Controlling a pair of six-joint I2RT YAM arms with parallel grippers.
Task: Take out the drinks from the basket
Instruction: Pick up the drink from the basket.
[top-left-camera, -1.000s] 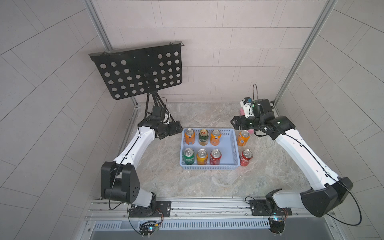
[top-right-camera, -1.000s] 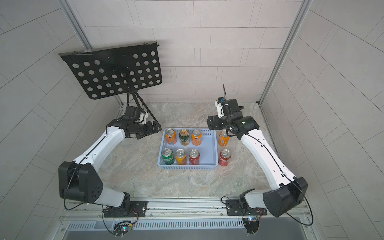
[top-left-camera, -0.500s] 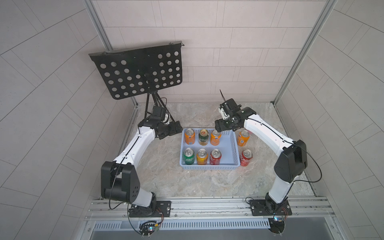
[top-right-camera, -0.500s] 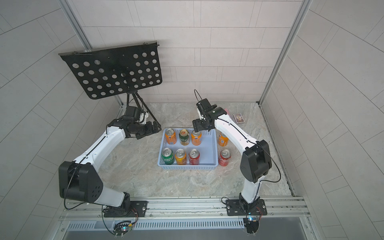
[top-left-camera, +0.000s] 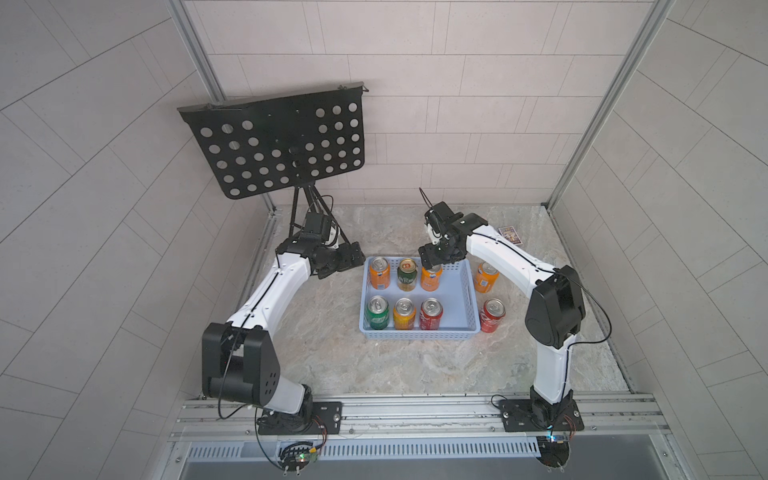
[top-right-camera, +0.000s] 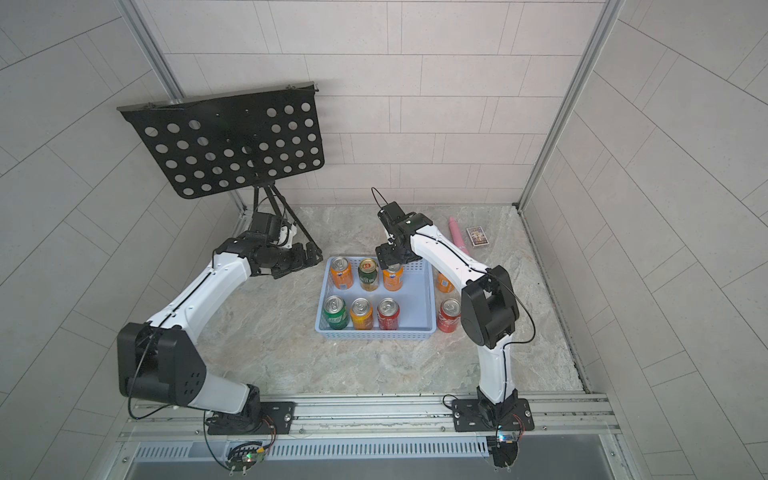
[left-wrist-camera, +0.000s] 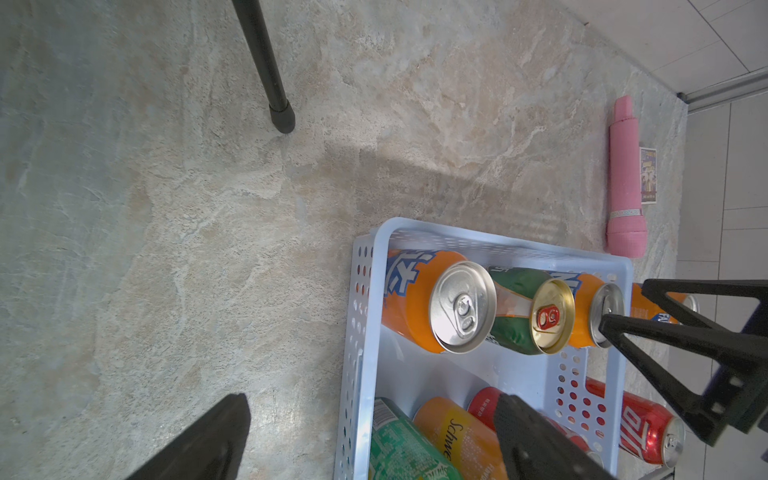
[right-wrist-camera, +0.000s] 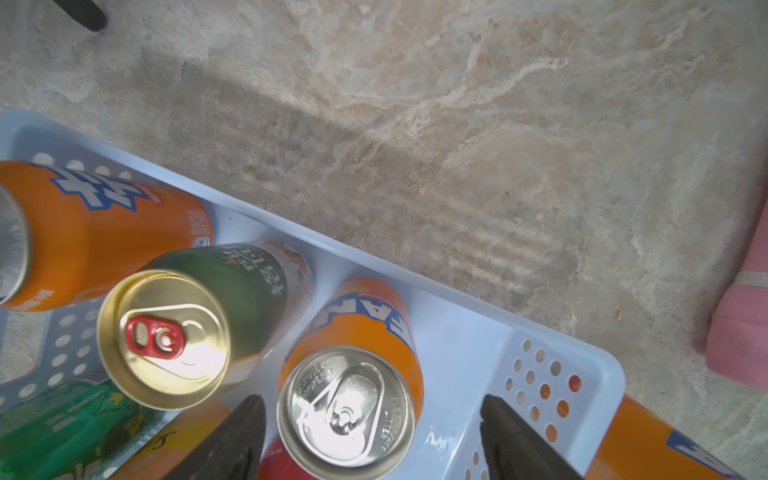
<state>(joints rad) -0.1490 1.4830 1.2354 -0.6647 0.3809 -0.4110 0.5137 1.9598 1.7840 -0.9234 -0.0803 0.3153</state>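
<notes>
The light-blue basket (top-left-camera: 415, 336) (top-right-camera: 374, 334) holds several drinks. Its back row has an orange can (top-left-camera: 379, 273), a dark green-gold can (top-left-camera: 406, 275) and another orange can (top-left-camera: 431, 280) (right-wrist-camera: 349, 411). Its front row has a bright green can (top-left-camera: 377, 312), a yellow-orange can (top-left-camera: 404, 313) and a red can (top-left-camera: 431, 313). Outside, to the right, stand an orange can (top-left-camera: 485, 277) and a red can (top-left-camera: 491, 316). My right gripper (top-left-camera: 434, 259) (right-wrist-camera: 370, 401) hangs open over the back-row right orange can, one finger on each side, not touching. My left gripper (top-left-camera: 351, 259) (left-wrist-camera: 372, 399) is open and empty, beside the basket's back-left corner.
A black perforated music stand (top-left-camera: 282, 145) rises at the back left, one leg (left-wrist-camera: 270, 75) planted behind the basket. A pink tube (top-right-camera: 459, 237) and a small card box (top-right-camera: 476, 237) lie at the back right. Tiled walls close in three sides.
My right arm has swung left from above the orange can outside the basket to over the back-row right orange can. The left arm has not moved.
</notes>
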